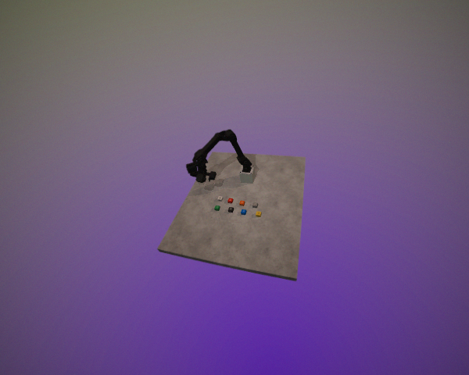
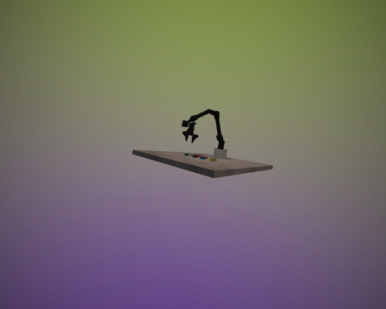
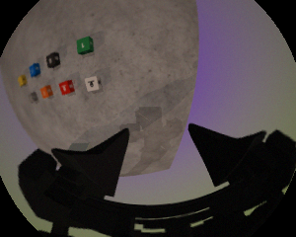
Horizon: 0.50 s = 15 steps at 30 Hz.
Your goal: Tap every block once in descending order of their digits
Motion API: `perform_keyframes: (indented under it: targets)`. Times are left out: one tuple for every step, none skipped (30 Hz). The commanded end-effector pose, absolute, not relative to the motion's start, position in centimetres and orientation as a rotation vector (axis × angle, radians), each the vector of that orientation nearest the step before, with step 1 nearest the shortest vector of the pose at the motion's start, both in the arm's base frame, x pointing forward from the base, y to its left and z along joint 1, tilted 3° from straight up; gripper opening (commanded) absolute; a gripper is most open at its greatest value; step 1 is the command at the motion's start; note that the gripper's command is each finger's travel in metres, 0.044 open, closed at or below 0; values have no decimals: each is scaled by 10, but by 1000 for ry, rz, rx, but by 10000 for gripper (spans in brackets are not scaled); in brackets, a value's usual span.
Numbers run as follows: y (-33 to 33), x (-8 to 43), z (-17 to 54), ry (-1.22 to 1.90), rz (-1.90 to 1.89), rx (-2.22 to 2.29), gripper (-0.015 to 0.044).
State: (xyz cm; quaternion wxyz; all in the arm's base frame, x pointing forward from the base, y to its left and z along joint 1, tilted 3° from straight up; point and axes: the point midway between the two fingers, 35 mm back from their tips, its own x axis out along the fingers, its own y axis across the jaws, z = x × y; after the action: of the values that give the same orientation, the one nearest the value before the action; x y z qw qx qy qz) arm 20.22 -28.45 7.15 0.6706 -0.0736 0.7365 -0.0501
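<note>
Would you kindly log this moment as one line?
tool: open, empty | position: high above table, near its edge | blocks: eight, two rows, untouched | digits: unreadable

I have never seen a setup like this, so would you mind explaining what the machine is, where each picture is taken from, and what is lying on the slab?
The black jointed thing is a robot arm on a pale base, bolted to a grey table. One picture looks down from high up, one from the side, and the round one from a camera on the arm's wrist. At the arm's end is the gripper; it hangs above the table, open and holding nothing. Eight small coloured blocks lie in two rows of four: white, red, orange, grey, then green, black, blue, yellow.
</note>
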Motion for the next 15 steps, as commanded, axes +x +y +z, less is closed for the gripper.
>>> perform_keyframes:
  targets:
    - [-219, 238, 70, 1559, -46, -62, 400]
    - [-202, 245, 70, 1538, -27, -35, 400]
    - [-185, 251, 70, 1520, -6, -7, 400]
    - [-175, 254, 70, 1510, 5, 9, 400]
    - [-172, 255, 70, 1507, 9, 14, 400]
    - [-172, 255, 70, 1507, 9, 14, 400]
    - [-172, 255, 70, 1507, 9, 14, 400]
    - [-172, 255, 70, 1507, 9, 14, 400]
    - [-172, 255, 70, 1507, 9, 14, 400]
    - [-172, 255, 70, 1507, 9, 14, 400]
    - [-172, 255, 70, 1507, 9, 14, 400]
    - [-172, 255, 70, 1507, 9, 14, 400]
    - [-172, 255, 70, 1507, 9, 14, 400]
    - [-172, 255, 70, 1507, 9, 14, 400]
    - [-172, 255, 70, 1507, 9, 14, 400]
